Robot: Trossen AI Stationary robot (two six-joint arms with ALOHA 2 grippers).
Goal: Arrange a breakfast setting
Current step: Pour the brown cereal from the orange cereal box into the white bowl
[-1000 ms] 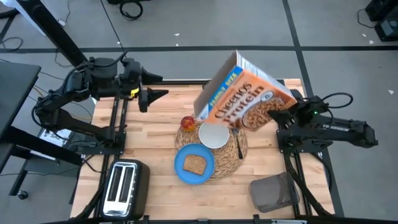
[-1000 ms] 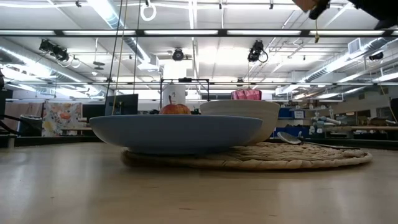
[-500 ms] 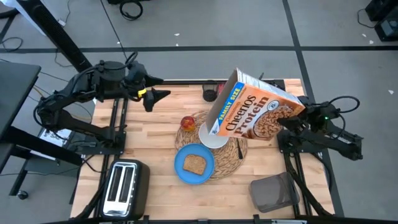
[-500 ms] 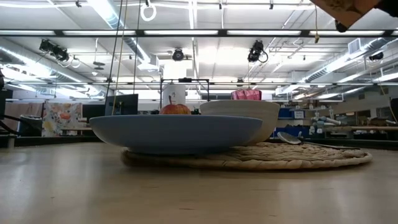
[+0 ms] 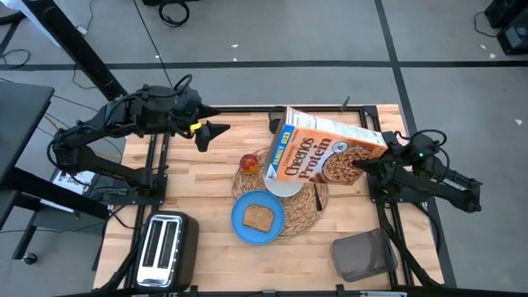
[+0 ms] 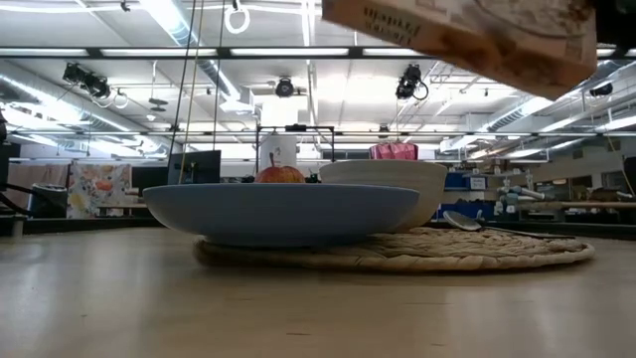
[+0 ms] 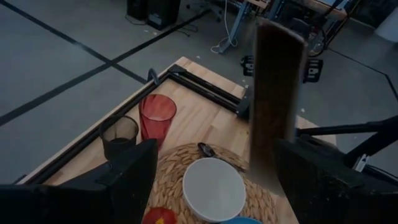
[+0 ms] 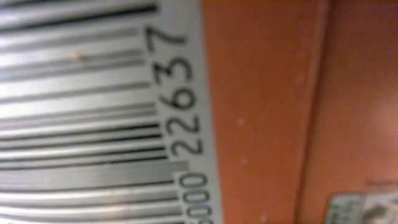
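Cheerios box lowered, tipped over white bowl | right tool gripping

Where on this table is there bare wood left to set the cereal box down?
Bare wood lies left of the placemat, above the toaster, and between the placemat's right edge and the dark bin. The mat holds the plate, bowl, apple and spoon. The cup takes the back edge.
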